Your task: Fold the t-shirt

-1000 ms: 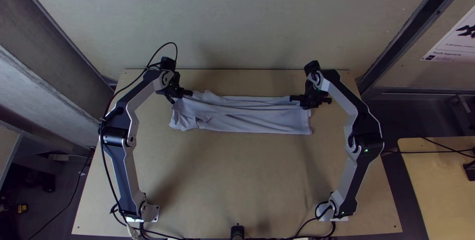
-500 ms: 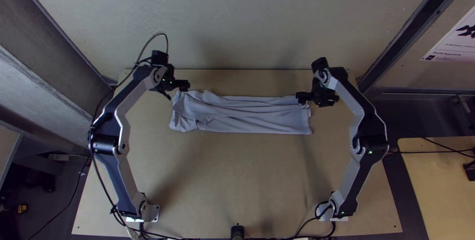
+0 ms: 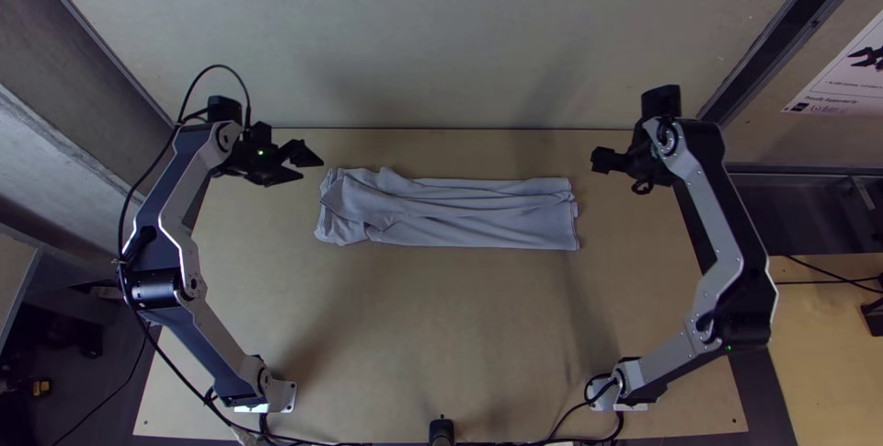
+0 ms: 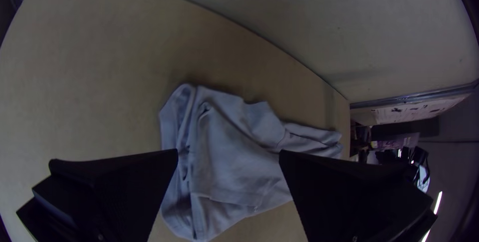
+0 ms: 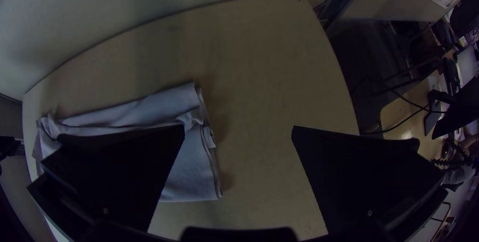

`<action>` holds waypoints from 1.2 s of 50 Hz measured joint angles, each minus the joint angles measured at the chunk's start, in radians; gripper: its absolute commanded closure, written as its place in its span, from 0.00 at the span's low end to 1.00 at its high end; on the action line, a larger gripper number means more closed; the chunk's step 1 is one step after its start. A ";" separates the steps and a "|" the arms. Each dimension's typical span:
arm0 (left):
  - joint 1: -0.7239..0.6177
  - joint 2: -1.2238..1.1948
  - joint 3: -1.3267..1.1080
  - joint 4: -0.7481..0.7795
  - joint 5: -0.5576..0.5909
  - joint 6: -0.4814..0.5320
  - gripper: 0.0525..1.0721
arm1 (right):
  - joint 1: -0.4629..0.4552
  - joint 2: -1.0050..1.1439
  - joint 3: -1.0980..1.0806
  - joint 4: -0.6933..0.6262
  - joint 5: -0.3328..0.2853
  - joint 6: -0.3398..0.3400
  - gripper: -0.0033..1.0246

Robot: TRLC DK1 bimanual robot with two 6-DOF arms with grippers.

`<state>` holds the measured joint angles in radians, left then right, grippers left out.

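Note:
The pale grey t-shirt point(image 3: 460, 214) lies as a long folded strip across the table, its left end wrinkled and its right end squarer, with stacked layers. My left gripper point(image 3: 308, 160) is just off the strip's left end, and my right gripper point(image 3: 598, 160) is beyond its right end, toward the far side. In the left wrist view, the left gripper point(image 4: 228, 154) has its fingers wide apart over the shirt point(image 4: 234, 162). In the right wrist view, the right gripper point(image 5: 238, 129) is spread wide too, with the shirt point(image 5: 192, 172) partly behind one finger. Neither holds cloth.
The light wooden table point(image 3: 441, 336) has bare surface in front of the shirt. A pale wall point(image 3: 460, 41) rises behind the far edge. Cables point(image 3: 294, 439) run along the near edge, and another wooden table point(image 3: 828, 345) stands at the right.
The left gripper has moved left, off the shirt's left end, and opened. The right gripper has moved right and a little farther back, off the right end. The shirt has stayed in place.

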<state>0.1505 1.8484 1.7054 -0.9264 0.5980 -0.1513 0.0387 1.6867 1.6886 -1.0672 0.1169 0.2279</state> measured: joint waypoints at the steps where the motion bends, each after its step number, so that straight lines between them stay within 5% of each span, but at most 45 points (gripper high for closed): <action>1: 0.008 0.000 -0.010 0.000 0.010 0.007 0.04 | 0.000 -0.013 0.000 0.000 0.000 0.000 0.04; 37: 0.219 0.222 -0.126 0.000 0.296 0.229 0.04 | 0.079 -0.150 -0.040 0.000 0.000 0.007 0.04; 60: 0.176 0.290 -0.140 -0.011 0.450 0.196 0.04 | 0.085 -0.158 -0.048 -0.010 0.000 0.011 0.04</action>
<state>0.3267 2.1387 1.5658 -0.9371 1.0481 0.0448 0.1242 1.5288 1.6405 -1.0771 0.1173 0.2386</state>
